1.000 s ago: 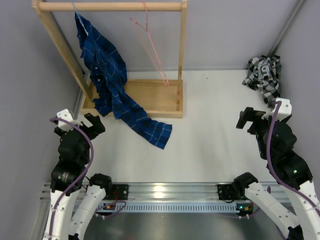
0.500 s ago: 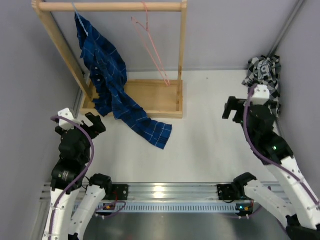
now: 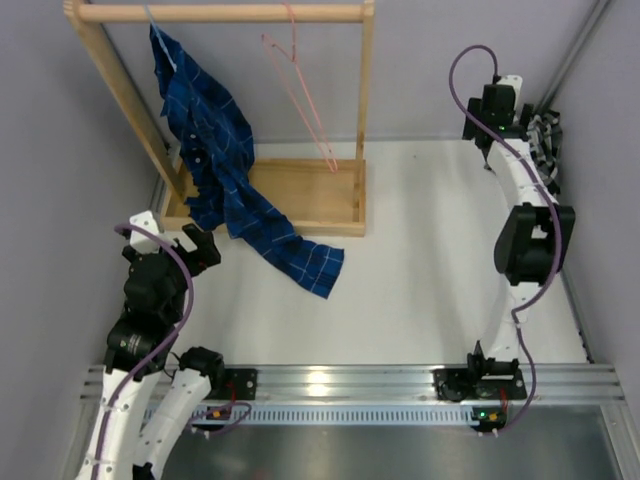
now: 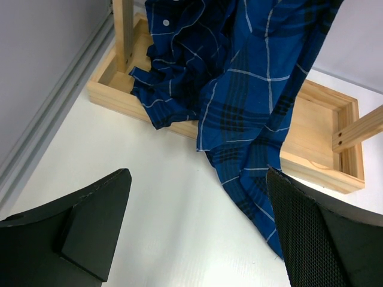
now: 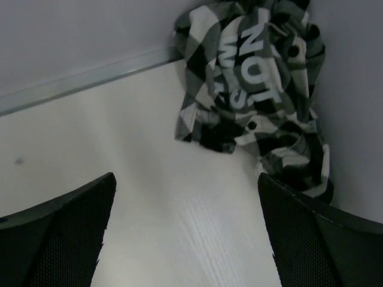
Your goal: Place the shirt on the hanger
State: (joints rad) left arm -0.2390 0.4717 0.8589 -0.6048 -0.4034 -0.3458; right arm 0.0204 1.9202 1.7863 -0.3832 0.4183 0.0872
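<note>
Shirt (image 5: pixel 251 78) lies crumpled ahead of the right fingers (image 5: pixel 311 239), spread wide, touching nothing; left fingers (image 4: pixel 90 233) likewise.

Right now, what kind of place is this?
Likely a robotics lab test cell: a walled white table, a wooden garment rack with a pink wire hanger, and a crumpled checked shirt in the corner.

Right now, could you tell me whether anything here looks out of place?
The dark blue plaid shirt trails off the wooden rack onto the white table; the black-and-white checked shirt lies crumpled in the far right corner.
</note>
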